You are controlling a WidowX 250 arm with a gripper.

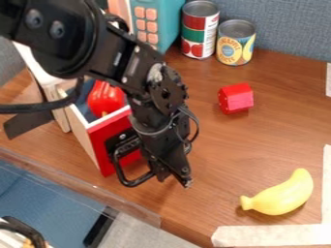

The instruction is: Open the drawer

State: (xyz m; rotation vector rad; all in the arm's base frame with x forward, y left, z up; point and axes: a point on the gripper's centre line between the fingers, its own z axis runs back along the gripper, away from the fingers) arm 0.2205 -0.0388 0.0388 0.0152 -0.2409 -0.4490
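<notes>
The black gripper [173, 175] hangs down at the centre-left, low over the table, its tip just right of the drawer handle. The drawer [110, 136] has a red front and white sides and stands pulled out, with a red toy pepper [105, 99] inside. On its front is a black loop handle [132, 182], whose right end lies beside or behind the gripper. Whether the two touch is unclear. The arm hides part of the drawer's front and interior.
A red toy block [236, 98] and a yellow toy banana [280, 193] lie to the right. Two cans, one red and green [199, 30], one mostly yellow [236, 42], stand at the back beside a teal toy [161, 19]. The table's front edge [116, 196] runs close below the drawer.
</notes>
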